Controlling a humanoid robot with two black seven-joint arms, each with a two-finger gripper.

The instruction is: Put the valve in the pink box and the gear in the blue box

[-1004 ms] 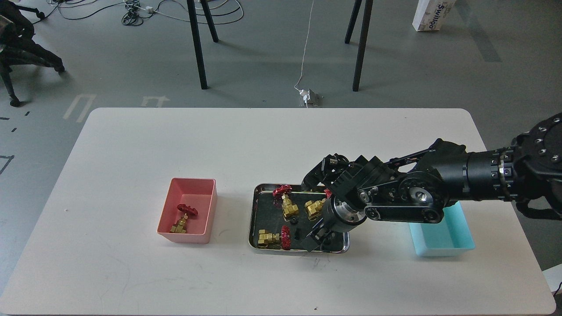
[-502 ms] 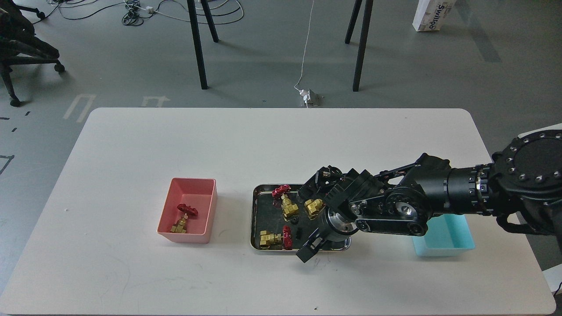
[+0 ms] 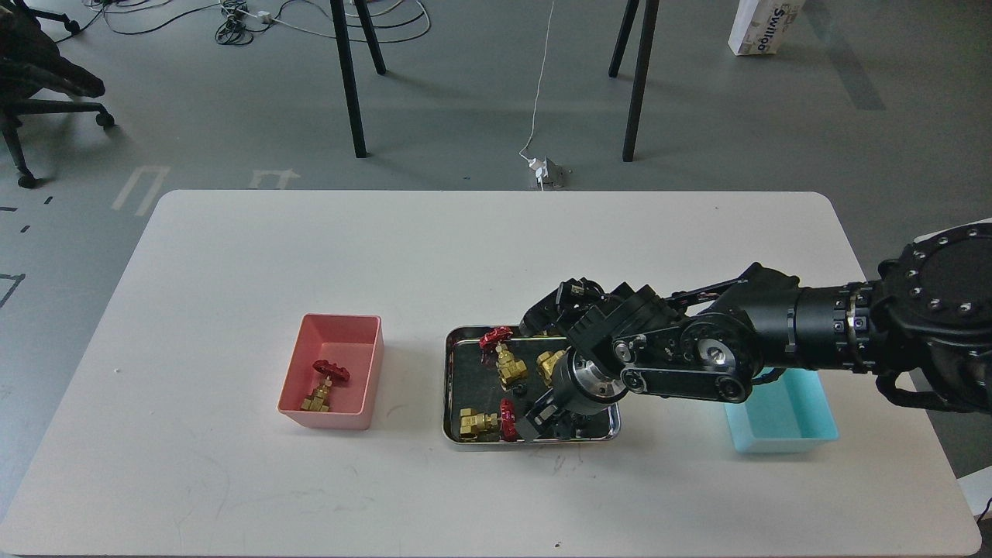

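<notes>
The white table (image 3: 232, 480) carries the steel tray (image 3: 448, 387), the blue box (image 3: 783, 422) and the pink box (image 3: 364, 345). The right gripper (image 3: 542, 418) hangs low over the tray's near edge; whether its fingers are parted cannot be told. One valve (image 3: 324, 385) stands in the pink box, handwheel pointing away from the robot. Three valves lie in the tray.

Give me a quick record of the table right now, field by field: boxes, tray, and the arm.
pink box: left of tray, holds one valve
blue box: right of tray, partly behind arm, no part seen inside
tray: centre, three valves and small black gears in it
right gripper: low over the tray's near edge, open or shut unclear
left gripper: not in view
</notes>
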